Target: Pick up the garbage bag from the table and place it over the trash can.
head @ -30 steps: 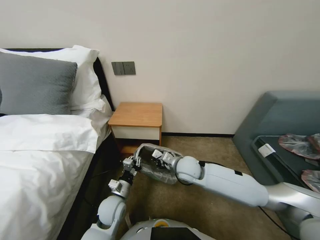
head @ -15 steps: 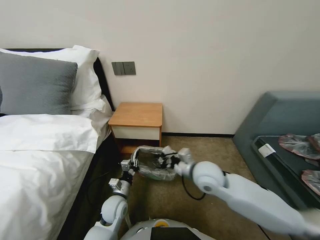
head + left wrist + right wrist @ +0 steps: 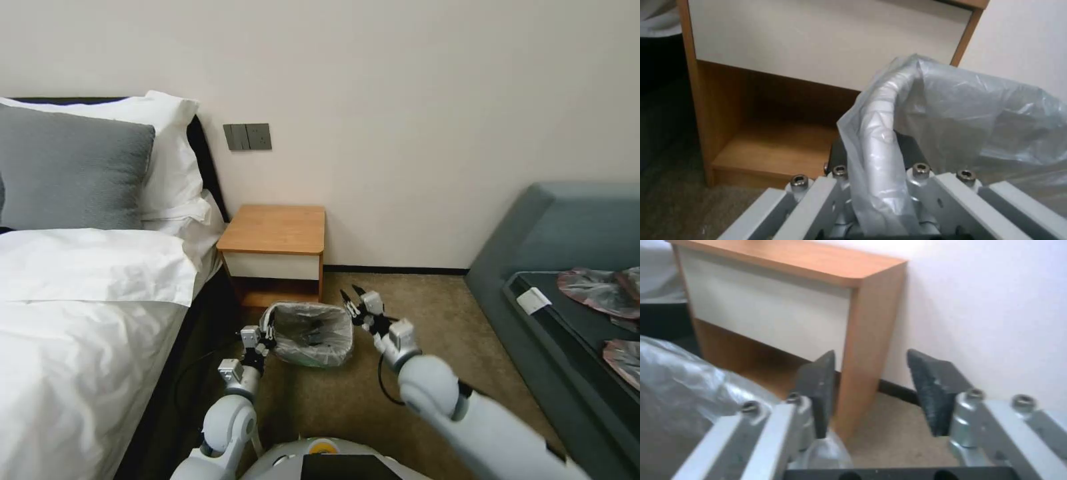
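**Head view: bag lining the bin, one gripper clamped on its rim**

Head view: the garbage bag (image 3: 312,333) lies draped over the trash can (image 3: 308,361) held before the table (image 3: 275,230); the left gripper (image 3: 265,333) pinches the left rim, probably to keep it taut; the right gripper (image 3: 355,298) hovers beside the bin, fingers spread, holding nothing; plastic hides most of the bin.

Left wrist view: bag film (image 3: 925,113) runs between closed fingers; fingertips hidden.

Right wrist view: dark pads (image 3: 820,386) stand apart; bag cut off at the edge.
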`<state>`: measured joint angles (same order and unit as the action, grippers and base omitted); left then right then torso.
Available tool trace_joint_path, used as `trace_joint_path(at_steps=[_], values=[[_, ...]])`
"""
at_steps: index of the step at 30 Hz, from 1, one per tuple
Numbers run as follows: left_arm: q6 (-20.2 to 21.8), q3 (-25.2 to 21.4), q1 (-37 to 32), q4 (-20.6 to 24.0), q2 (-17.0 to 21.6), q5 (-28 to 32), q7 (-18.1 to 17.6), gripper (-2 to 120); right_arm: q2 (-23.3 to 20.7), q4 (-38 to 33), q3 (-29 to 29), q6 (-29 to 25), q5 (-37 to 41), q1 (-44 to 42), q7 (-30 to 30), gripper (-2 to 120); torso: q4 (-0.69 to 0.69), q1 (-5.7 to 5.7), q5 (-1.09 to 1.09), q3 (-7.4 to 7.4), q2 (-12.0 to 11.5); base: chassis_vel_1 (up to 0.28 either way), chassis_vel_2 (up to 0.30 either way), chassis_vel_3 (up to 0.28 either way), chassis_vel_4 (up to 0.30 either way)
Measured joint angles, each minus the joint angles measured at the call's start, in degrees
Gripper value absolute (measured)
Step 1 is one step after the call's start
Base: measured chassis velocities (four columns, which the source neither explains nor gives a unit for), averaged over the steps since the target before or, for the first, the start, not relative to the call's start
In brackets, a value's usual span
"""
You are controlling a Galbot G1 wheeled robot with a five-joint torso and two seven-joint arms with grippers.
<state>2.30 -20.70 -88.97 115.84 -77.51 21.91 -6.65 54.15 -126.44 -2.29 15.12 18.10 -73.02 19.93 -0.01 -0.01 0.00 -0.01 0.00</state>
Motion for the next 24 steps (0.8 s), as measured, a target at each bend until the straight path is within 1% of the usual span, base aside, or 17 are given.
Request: trace_joint_path(at_steps=[1, 4, 5, 7, 8, 10, 12, 13, 14, 16, 17, 18, 20, 21, 22, 23, 24], values=[[0.0, 0.0, 0.0, 0.0, 0.0, 0.0, 0.0, 7, 0.0, 0.0, 0.0, 0.0, 0.0, 0.0, 0.0, 46, 0.0, 0.0, 0.0, 0.0, 0.0, 0.0, 0.0, 0.0, 0.0], [0.0, 0.0, -0.5, 0.1, 0.2, 0.0, 0.0, 7, 7.0, 1.8, -3.8, -5.1, -11.5, -6.8, -4.0, 61, 0.0, 0.0, 0.0, 0.0, 0.0, 0.0, 0.0, 0.0, 0.0], [0.0, 0.0, -0.5, 0.1, 0.2, 0.0, 0.0, 7, 7.0, 1.8, -3.8, -5.1, -11.5, -6.8, -4.0, 61, 0.0, 0.0, 0.0, 0.0, 0.0, 0.0, 0.0, 0.0, 0.0], [-0.1, 0.0, -0.6, 0.1, 0.1, 0.0, 0.2, 7, 12.3, 2.6, -6.2, -7.7, -18.0, -10.1, -6.3, 72, 0.01, 0.0, -0.01, 0.0, 0.0, 0.0, 0.0, 0.0, 0.0], [-0.1, 0.0, -0.6, 0.1, 0.1, 0.0, 0.2, 7, 12.3, 2.6, -6.2, -7.7, -18.0, -10.1, -6.3, 72, 0.01, 0.0, -0.01, 0.0, 0.0, 0.0, 0.0, 0.0, 0.0], [-0.2, 0.0, -0.6, 0.0, -0.1, 0.0, 0.2, 7, 17.7, 2.8, -8.1, -10.2, -23.2, -13.0, -7.9, 81, 0.01, 0.0, -0.01, 0.0, 0.0, 0.0, 0.0, 0.0, 0.0], [-0.2, 0.1, -0.7, -0.1, -0.2, 0.0, 0.2, 7, 21.7, 2.5, -9.8, -12.7, -26.4, -15.7, -9.5, 90, 0.02, 0.0, -0.02, 0.0, 0.0, 0.0, 0.0, 0.0, 0.0], [-0.2, 0.1, -0.7, -0.1, -0.2, 0.0, 0.2, 7, 21.7, 2.5, -9.8, -12.7, -26.4, -15.7, -9.5, 90, 0.02, 0.0, -0.02, 0.0, 0.0, 0.0, 0.0, 0.0, 0.0], [-0.2, 0.1, -0.8, -0.2, -0.2, -0.1, 0.2, 7, 23.4, 2.0, -10.8, -13.9, -27.4, -17.0, -10.3, 95, 0.0, 0.0, -0.01, 0.0, 0.0, 0.0, 0.0, 0.0, 0.0], [0.2, -0.1, -1.3, -0.2, -0.7, -0.3, 0.1, 7, 25.5, 1.0, -12.4, -15.4, -28.0, -19.2, -11.4, 99, 0.01, 0.0, -0.01, 0.0, 0.0, 0.0, 0.0, 0.0, 0.0], [0.8, -0.2, -1.6, -0.2, -1.0, -0.5, 0.0, 7, 26.5, 0.5, -13.5, -15.9, -28.0, -20.0, -12.1, 100, 0.01, 0.0, -0.01, 0.0, 0.0, 0.0, 0.0, 0.0, 0.0], [0.8, -0.2, -1.6, -0.2, -1.0, -0.5, 0.0, 7, 26.5, 0.5, -13.5, -15.9, -28.0, -20.0, -12.1, 100, 0.01, 0.0, -0.01, 0.0, 0.0, 0.0, 0.0, 0.0, 0.0], [2.5, -0.5, -2.3, -0.2, -1.4, -1.0, -0.4, 7, 28.5, -0.6, -16.7, -17.0, -27.9, -21.6, -14.9, 100, 0.02, 0.0, -0.01, 0.0, 0.0, 0.0, 0.0, 0.0, 0.0], [2.7, -0.5, -2.4, -0.2, -1.5, -1.1, -0.4, 7, 28.7, -0.8, -17.3, -17.1, -27.7, -21.8, -15.5, 100, 0.02, 0.0, -0.01, 0.0, 0.0, 0.0, 0.0, 0.0, 0.0], [3.4, -0.7, -2.6, -0.2, -1.4, -1.3, -0.6, 7, 29.8, -1.5, -20.3, -17.8, -26.8, -22.9, -18.5, 100, 0.01, 0.0, -0.01, 0.0, 0.0, 0.0, 0.0, 0.0, 0.0], [3.4, -0.7, -2.6, -0.2, -1.4, -1.3, -0.6, 7, 29.8, -1.5, -20.3, -17.8, -26.8, -22.9, -18.5, 100, 0.01, 0.0, -0.01, 0.0, 0.0, 0.0, 0.0, 0.0, 0.0], [4.3, -0.8, -2.8, -0.2, -1.4, -1.5, -0.6, 7, 30.5, -2.2, -23.1, -18.8, -24.9, -24.4, -21.5, 100, 0.01, 0.0, 0.0, 0.0, 0.0, 0.0, 0.0, 0.0, 0.0]])
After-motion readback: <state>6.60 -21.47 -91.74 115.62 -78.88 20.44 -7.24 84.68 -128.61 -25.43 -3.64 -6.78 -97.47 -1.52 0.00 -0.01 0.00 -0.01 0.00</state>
